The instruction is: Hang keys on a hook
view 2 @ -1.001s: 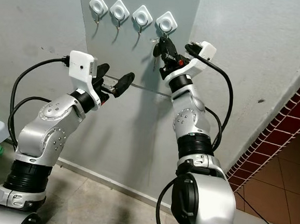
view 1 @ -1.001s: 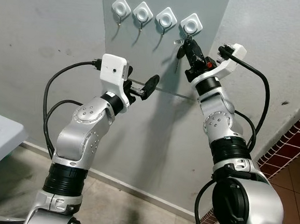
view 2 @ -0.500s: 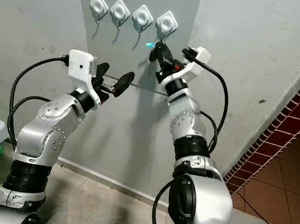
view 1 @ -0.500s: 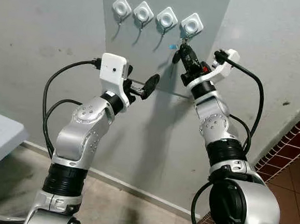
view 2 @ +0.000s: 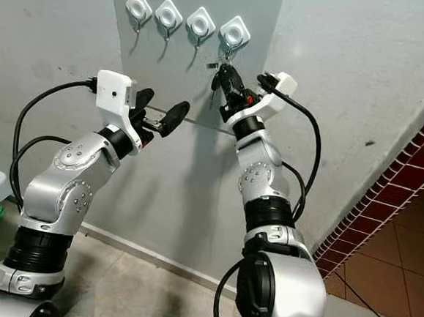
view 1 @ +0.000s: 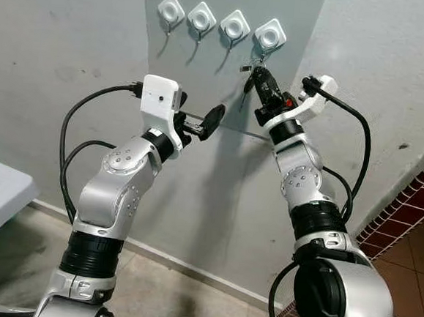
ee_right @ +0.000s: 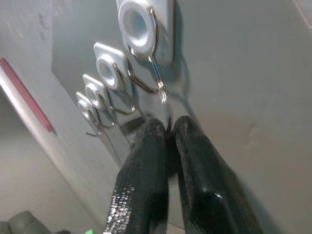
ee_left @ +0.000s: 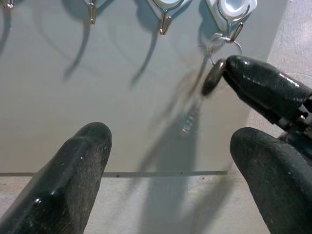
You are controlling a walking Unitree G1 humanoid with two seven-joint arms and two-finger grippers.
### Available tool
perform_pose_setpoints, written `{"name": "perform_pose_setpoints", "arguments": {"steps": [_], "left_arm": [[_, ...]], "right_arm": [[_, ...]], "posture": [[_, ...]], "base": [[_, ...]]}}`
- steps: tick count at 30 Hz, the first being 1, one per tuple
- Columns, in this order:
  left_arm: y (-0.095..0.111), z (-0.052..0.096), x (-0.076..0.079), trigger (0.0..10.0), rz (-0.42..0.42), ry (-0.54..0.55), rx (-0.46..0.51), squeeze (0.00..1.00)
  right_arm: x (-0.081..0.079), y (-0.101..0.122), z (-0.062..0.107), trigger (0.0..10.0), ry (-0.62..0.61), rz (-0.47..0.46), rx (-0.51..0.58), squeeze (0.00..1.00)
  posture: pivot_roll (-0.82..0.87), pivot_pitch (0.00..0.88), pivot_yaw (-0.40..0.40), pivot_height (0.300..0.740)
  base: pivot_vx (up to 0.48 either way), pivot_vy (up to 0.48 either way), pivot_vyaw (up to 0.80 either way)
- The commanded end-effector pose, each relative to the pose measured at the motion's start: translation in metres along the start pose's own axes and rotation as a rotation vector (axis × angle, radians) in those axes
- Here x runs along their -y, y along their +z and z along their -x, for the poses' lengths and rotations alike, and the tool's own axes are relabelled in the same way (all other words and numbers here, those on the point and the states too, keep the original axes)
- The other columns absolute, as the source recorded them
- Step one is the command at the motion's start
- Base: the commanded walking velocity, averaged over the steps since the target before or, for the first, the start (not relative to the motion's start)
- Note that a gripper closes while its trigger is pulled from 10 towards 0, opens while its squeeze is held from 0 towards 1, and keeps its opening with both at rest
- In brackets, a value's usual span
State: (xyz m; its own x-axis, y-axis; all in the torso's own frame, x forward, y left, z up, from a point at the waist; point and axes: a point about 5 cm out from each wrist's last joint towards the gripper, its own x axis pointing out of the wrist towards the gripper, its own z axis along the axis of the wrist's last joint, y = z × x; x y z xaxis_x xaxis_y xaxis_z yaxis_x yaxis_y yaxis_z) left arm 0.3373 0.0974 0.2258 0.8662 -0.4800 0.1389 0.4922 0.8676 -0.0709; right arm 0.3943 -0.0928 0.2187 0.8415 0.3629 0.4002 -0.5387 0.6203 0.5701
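Since 1.0 s ago, right gripper (view 1: 257, 75) shifted toward 7 o'clock, fingers pinched on keys (ee_left: 213, 78); key ring now touches the rightmost hook (view 1: 265, 50) at panel's 1 o'clock. Left gripper (view 1: 197, 121) spread wide, holding nothing, at 8 o'clock of that hook.

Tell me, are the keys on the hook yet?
Nearly. Done: the right gripper has the keys up at the rightmost hook, and the ring looks looped on it. In hand: its fingers are shut on the keys. Left: let go and pull away. The left gripper waits open nearby.
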Motion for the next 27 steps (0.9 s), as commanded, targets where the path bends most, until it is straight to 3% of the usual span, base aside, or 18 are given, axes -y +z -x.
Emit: {"name": "perform_pose_setpoints", "arguments": {"steps": [1,12,20,27], "left_arm": [[0.005,0.001,0.001,10.0,-0.016,0.006,0.022,0.00],[-0.012,0.004,-0.001,10.0,-0.043,0.066,0.004,0.00],[-0.045,0.012,-0.004,10.0,-0.022,0.144,-0.055,0.00],[-0.075,0.021,-0.016,10.0,-0.040,0.229,-0.103,0.00]], "right_arm": [[-0.004,-0.001,0.000,10.0,0.027,0.029,-0.002,1.00],[0.003,-0.011,0.016,10.0,0.009,0.080,-0.016,1.00],[0.014,-0.022,0.036,10.0,-0.048,0.133,-0.045,1.00],[0.033,-0.036,0.067,10.0,-0.172,0.276,-0.087,1.00]], "posture": [[0.00,0.000,-0.026,0.740],[-0.01,0.000,-0.024,0.740],[-0.02,0.000,-0.018,0.740],[-0.04,0.000,-0.014,0.740]], "base": [[0.000,0.000,0.00],[0.000,0.000,0.00],[0.000,0.000,0.00],[0.000,0.000,0.00]]}}
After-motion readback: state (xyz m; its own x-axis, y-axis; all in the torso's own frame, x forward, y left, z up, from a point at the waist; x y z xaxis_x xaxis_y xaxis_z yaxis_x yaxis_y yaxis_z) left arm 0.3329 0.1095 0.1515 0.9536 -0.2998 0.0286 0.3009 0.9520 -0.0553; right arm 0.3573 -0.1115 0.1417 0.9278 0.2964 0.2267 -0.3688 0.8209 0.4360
